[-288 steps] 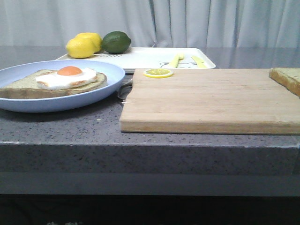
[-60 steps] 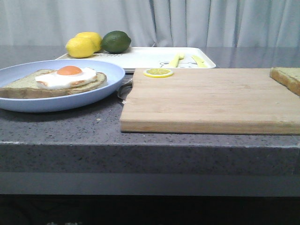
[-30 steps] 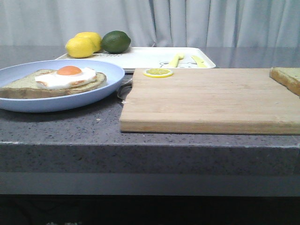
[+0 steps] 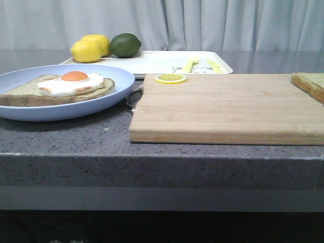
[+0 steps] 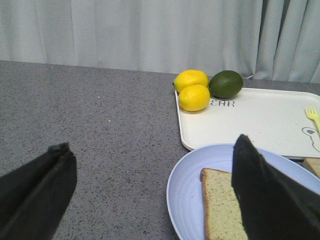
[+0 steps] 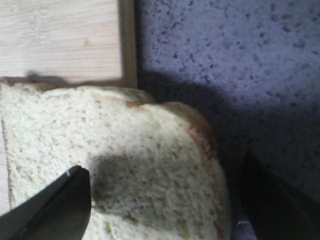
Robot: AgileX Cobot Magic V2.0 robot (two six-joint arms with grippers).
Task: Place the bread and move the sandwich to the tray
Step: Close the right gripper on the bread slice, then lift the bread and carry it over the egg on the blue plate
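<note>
The sandwich [image 4: 76, 83], brown bread topped with a fried egg, lies on the light-blue plate [image 4: 104, 103] at the left. The loose bread [image 4: 309, 83] rests on the right end of the wooden cutting board [image 4: 228, 109]. The white tray [image 4: 162, 61] stands behind both. Neither gripper shows in the front view. My left gripper [image 5: 152, 142] is open above the counter beside the plate [image 5: 182, 185], one finger over the sandwich's bread [image 5: 222, 205]. My right gripper [image 6: 162, 167] is open close over the bread [image 6: 125, 150], straddling its crust corner that overhangs the board [image 6: 60, 35].
Two lemons [image 4: 88, 49] and a lime [image 4: 125, 44] sit on the tray's left end, yellow cutlery [image 4: 191, 65] on its right. A lemon slice [image 4: 170, 78] lies on the board's far left corner. Grey curtains hang behind the dark speckled counter [image 4: 101, 136].
</note>
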